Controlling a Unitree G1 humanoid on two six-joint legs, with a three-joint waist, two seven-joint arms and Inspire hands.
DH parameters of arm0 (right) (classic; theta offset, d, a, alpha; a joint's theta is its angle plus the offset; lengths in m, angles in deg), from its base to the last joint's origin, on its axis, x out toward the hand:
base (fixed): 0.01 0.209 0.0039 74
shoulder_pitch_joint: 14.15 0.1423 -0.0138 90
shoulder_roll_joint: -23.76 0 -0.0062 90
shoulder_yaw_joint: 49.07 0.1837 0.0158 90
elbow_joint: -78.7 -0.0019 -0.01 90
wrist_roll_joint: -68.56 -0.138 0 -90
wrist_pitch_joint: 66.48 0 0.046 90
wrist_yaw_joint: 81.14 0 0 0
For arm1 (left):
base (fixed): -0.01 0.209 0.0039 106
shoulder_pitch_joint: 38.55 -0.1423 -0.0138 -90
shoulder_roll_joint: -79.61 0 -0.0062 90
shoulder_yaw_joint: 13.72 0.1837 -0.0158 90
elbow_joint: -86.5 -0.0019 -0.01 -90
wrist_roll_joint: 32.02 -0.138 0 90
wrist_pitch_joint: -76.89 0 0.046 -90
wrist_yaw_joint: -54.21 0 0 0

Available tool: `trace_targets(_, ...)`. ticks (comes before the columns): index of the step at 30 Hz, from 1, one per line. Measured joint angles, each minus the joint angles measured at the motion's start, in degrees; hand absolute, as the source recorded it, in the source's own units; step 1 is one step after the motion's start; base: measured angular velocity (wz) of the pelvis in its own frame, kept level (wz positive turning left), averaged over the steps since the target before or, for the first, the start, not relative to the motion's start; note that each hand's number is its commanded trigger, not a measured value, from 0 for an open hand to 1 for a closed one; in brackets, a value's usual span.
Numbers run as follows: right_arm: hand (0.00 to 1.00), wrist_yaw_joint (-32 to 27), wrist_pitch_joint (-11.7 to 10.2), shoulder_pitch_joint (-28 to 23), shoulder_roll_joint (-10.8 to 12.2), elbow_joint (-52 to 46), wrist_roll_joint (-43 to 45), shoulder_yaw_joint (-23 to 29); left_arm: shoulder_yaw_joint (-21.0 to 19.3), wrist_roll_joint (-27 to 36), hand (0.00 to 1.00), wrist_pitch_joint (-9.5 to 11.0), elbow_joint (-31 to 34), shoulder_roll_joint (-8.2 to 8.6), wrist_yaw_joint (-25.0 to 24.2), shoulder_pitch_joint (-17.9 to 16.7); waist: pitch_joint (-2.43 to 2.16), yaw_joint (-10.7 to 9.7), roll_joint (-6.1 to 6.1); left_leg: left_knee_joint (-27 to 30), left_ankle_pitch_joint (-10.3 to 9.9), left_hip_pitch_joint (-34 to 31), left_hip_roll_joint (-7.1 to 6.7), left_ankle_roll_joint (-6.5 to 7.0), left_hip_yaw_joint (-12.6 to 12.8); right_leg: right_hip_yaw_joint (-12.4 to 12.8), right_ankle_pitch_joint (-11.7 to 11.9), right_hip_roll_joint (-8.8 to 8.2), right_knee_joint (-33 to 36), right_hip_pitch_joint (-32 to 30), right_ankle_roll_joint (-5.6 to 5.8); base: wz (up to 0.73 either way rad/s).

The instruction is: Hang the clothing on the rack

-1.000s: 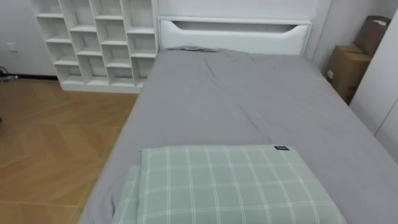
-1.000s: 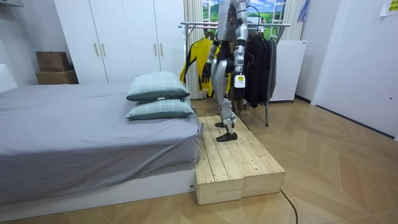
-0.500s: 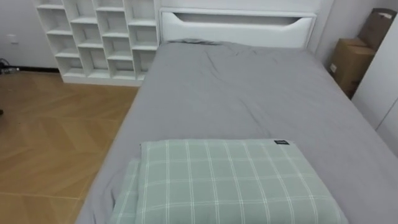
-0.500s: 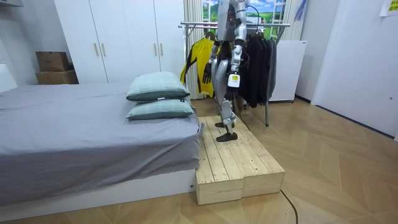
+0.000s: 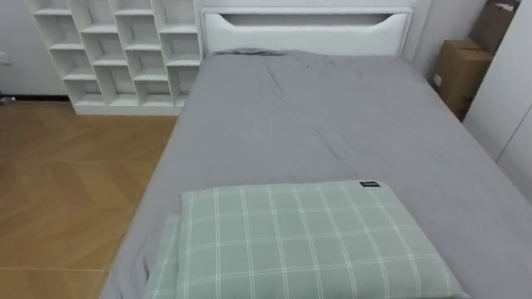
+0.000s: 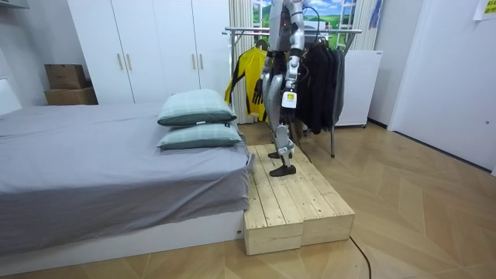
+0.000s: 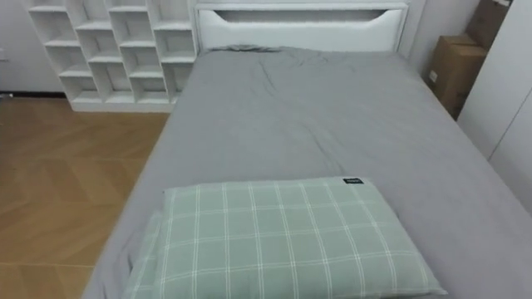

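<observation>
Left hand (image 6: 288, 99) beside clothes rack (image 6: 341, 32) — dark garments (image 6: 322, 85) on it

Green checked pillow (image 5: 299, 241) on grey bed (image 5: 316, 116)

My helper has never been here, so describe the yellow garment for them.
Beyond the bed's pillows stands a clothes rack. The yellow garment hangs at its end toward the wardrobe, on the room view's left. The other clothes on it are dark.
</observation>
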Motion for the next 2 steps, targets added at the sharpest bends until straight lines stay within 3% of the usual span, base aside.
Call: trace_targets(2,0.00,-0.16,0.04,-0.05,-0.01,-0.02,0.03,0.01,-0.09,0.02,0.00,0.06,-0.04,-0.05,0.00,-0.05,-0.03,0.14,0.00,0.00,0.06,0.08,0.04,-0.01,0.05,0.13,0.00,0.02,0.09,-0.30,0.00,0.00)
